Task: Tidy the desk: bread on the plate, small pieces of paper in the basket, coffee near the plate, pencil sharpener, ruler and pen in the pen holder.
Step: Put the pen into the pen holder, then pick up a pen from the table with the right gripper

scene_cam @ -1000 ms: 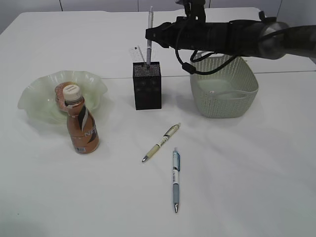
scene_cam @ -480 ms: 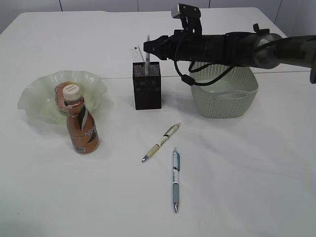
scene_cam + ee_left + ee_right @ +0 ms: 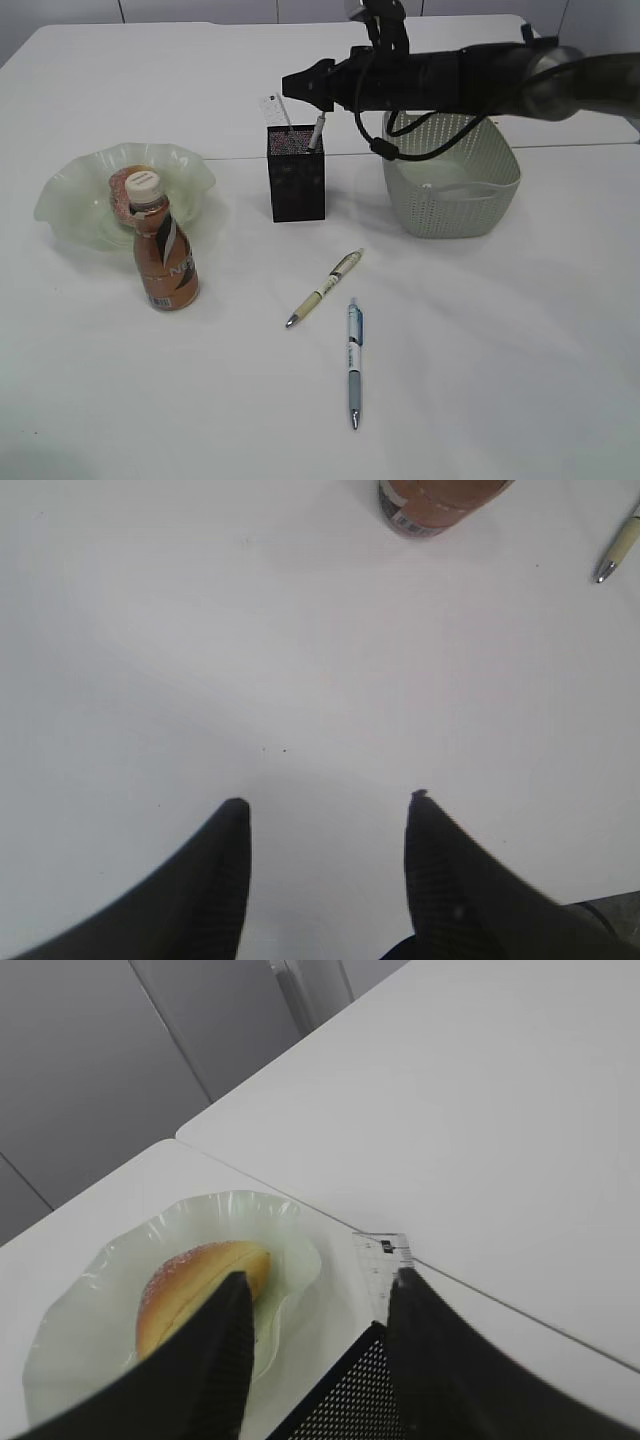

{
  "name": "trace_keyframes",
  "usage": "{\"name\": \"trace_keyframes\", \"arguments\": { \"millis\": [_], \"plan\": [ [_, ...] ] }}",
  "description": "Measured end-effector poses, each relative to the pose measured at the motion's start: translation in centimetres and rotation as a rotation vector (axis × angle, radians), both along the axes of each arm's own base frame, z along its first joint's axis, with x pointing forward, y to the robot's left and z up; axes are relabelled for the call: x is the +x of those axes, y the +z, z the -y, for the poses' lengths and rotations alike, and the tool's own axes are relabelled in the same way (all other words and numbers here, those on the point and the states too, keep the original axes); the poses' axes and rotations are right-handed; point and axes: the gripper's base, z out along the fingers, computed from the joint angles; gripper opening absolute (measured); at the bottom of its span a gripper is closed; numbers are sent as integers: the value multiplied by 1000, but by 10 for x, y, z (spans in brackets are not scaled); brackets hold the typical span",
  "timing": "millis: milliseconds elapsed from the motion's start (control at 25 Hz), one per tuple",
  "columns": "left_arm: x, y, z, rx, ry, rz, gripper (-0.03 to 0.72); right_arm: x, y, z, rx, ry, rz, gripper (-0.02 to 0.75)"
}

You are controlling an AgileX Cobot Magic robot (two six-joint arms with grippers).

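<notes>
Nearest the exterior camera, in front of the pen holder (image 3: 297, 172): a blue pen (image 3: 354, 364) flat on the white table (image 3: 500, 350), tip toward the camera. Just beyond, closer to the holder: a cream pen (image 3: 325, 288), lying at a slant, apart from the blue one. Left of the holder and forward of it: the coffee bottle (image 3: 163, 248), upright, right at the front rim of the green plate (image 3: 70, 195). On the plate, partly hidden behind the bottle cap: the bread (image 3: 124, 192), seen clearly in the right wrist view (image 3: 200, 1290).

In the left wrist view: left gripper (image 3: 325, 810) high over bare table, fingers spread wide, nothing between them; bottle base (image 3: 435, 502) and cream pen tip (image 3: 620, 550) at the top edge.

Holder itself black mesh, upright, mid-table. Inside it: a clear ruler (image 3: 274, 110) standing at the back left corner, and a silver pen (image 3: 316, 131) leaning against the right rim. Right of the holder, well apart: the pale green basket (image 3: 450, 175); contents not discernible.

Above the holder, slightly behind: right gripper (image 3: 296, 84), arm reaching across over the basket. Fingers parted, empty, straddling the view of ruler top (image 3: 385, 1265) and mesh rim (image 3: 345, 1395).
</notes>
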Motion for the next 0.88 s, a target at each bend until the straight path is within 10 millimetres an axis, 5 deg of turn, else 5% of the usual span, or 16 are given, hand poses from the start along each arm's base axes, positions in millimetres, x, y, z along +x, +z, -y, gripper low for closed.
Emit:
{"name": "trace_keyframes", "arguments": {
  "millis": [480,680,880],
  "plan": [
    [2,1,0,2,7,29,370,-62,93,24,-321,-46,-454,333],
    [3,1,0,2,8,32,370,-83,111,32,-381,-69,-567,333],
    [3,1,0,2,8,32,370,-102,110,27,-544,-130,-656,333]
  ]
}}
